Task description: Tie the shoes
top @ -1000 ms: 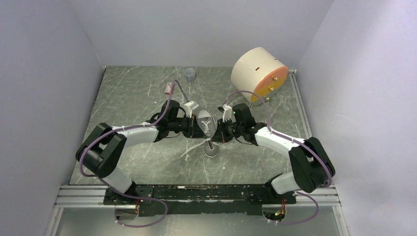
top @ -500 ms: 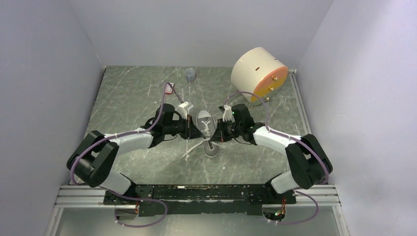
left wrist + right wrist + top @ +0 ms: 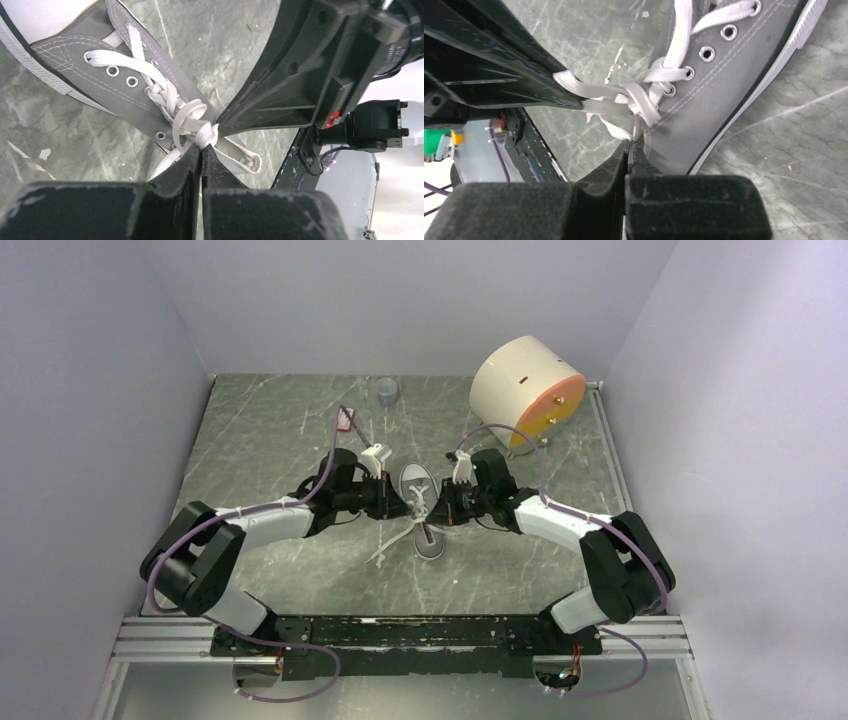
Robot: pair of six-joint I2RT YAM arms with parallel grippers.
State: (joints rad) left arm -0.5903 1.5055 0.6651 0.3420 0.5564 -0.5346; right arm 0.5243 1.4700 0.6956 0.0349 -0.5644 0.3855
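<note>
A small grey canvas sneaker point(image 3: 424, 510) with white sole lies mid-table, toe toward the back. Its white laces point(image 3: 187, 117) are crossed into a knot over the top eyelets. My left gripper point(image 3: 201, 145) is shut on a lace strand just left of the knot. My right gripper point(image 3: 630, 142) is shut on another lace strand point(image 3: 636, 102) just right of the knot. Both grippers meet over the shoe in the top view, left point(image 3: 398, 505) and right point(image 3: 441, 508). Loose lace ends trail off the shoe's left side point(image 3: 395, 540).
A large cream cylinder with an orange face point(image 3: 526, 393) stands at the back right. A small grey cup point(image 3: 387, 391) and a small red-white item point(image 3: 345, 419) lie at the back. Grey walls close in left, right and behind.
Both grippers have barely moved, staying close together over the laces. The left arm's elbow has swung outward to the left.
</note>
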